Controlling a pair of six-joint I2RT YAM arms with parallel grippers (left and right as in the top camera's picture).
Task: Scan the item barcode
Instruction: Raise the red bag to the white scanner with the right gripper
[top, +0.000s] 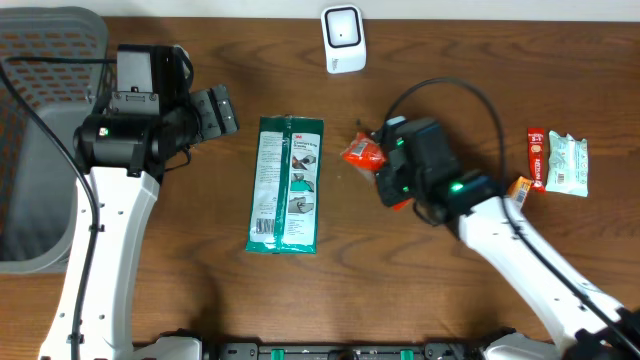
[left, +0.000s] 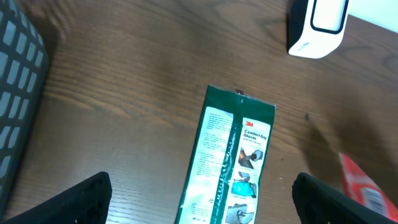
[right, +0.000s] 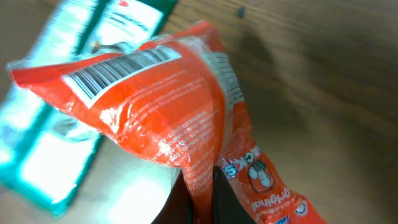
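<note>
My left gripper (top: 216, 111) hangs spread wide towards the bench's (top: 480, 60) left edge, with the green packet (top: 286, 185) lying flat mid-bench. Right of centre, my right gripper (right: 200, 199) pinches the orange snack packet (top: 364, 152), barcode (right: 118, 68) showing, near the white scanner (top: 343, 40) at the far edge.

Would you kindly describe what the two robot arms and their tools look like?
The left arm and right arm have white tubular links joined by boxy black joint housings. The left tool is black, with blunt black fingers. A thin black cable loops above the right wrist, where a small green light glows. A second black cable trails along the left arm.
</note>
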